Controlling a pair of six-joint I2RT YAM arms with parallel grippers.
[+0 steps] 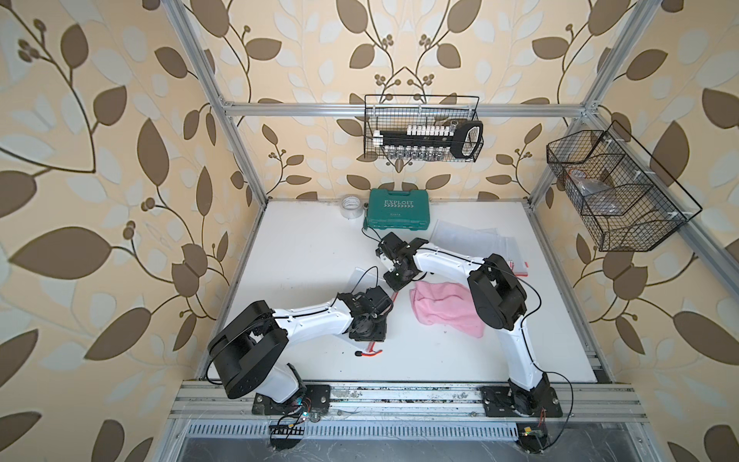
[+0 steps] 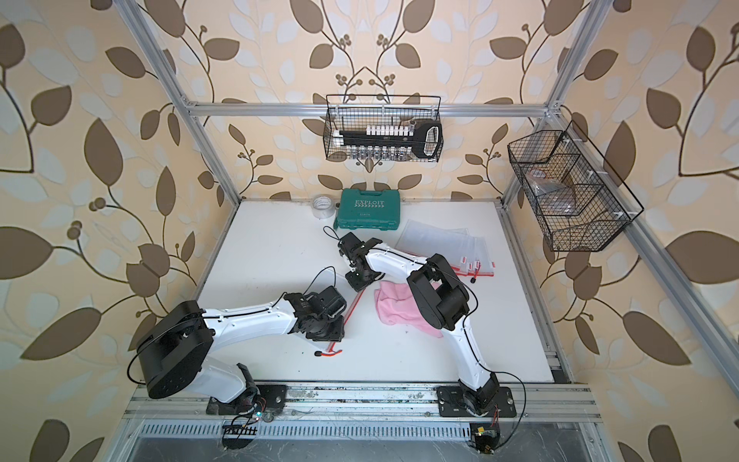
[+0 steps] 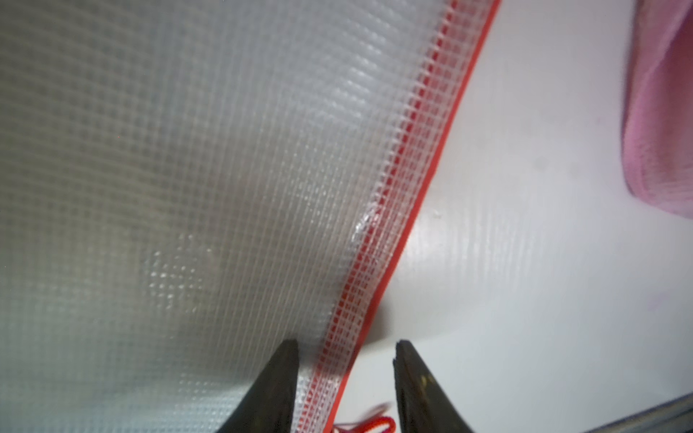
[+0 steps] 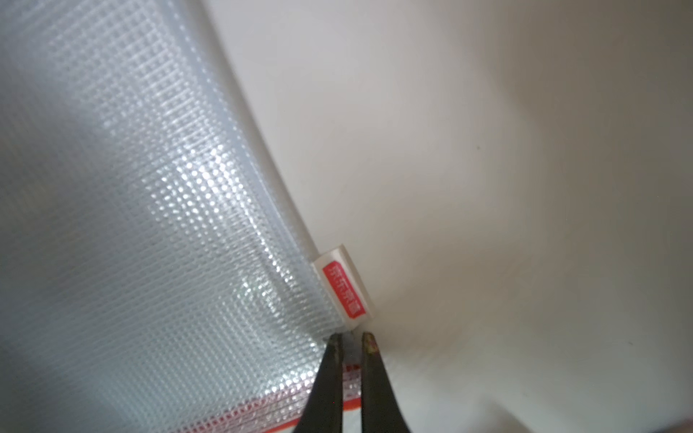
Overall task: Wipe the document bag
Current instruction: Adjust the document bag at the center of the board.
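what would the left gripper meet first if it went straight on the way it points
Probably the document bag: the left gripper straddles its red edge, which runs on ahead.

I'm standing in a robot test cell, a lab booth dressed up like a room. Leaf-print wallpaper (image 1: 100,120) covers the panels on three sides, but a bare aluminium frame (image 1: 400,109) holds them and shows at every corner. A left arm (image 1: 316,320) and a right arm (image 1: 444,258) are bolted to a rail (image 1: 400,394) along the near edge of the white tabletop (image 1: 304,248), with their cables hanging loose. A back basket (image 1: 420,96) and a side basket (image 1: 656,168), both wire, hang from the frame. Props lie out: a green case (image 1: 398,209) and tape (image 1: 352,206) at the far edge, a cloth (image 1: 444,308), and a bag (image 3: 187,187).
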